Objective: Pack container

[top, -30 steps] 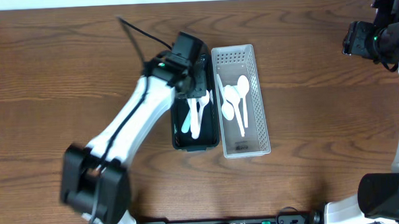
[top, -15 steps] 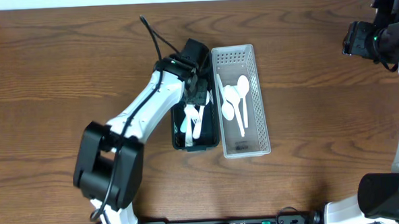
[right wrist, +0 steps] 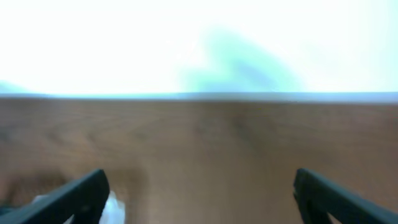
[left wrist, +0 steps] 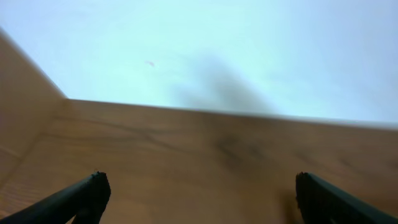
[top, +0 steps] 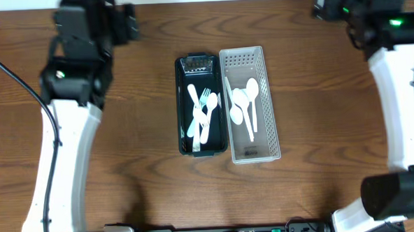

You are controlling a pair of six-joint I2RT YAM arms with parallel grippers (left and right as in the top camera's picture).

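Observation:
A black container (top: pixel 182 131) stands mid-table with white forks and a spoon (top: pixel 201 113) lying inside. Touching its right side is a white slotted basket (top: pixel 271 120) holding several white spoons (top: pixel 243 102). My left gripper (top: pixel 129 24) is raised at the back left, far from both. In the left wrist view the left gripper (left wrist: pixel 202 194) is open, with only bare wood between its fingertips (left wrist: pixel 93 190). My right gripper (top: pixel 321 4) hovers at the back right. The right wrist view shows the right gripper (right wrist: pixel 200 191) open and holding nothing.
The brown wooden table (top: pixel 125 175) meets a pale wall along its back edge (left wrist: pixel 217 112). A blurred white patch (right wrist: pixel 115 208) shows by the right gripper's left finger. Both arms' white links run down the left and right sides of the table.
My left arm pulled out of the black container to the back left, its gripper opening and leaving the white cutlery inside. The right arm swung inward along the back edge.

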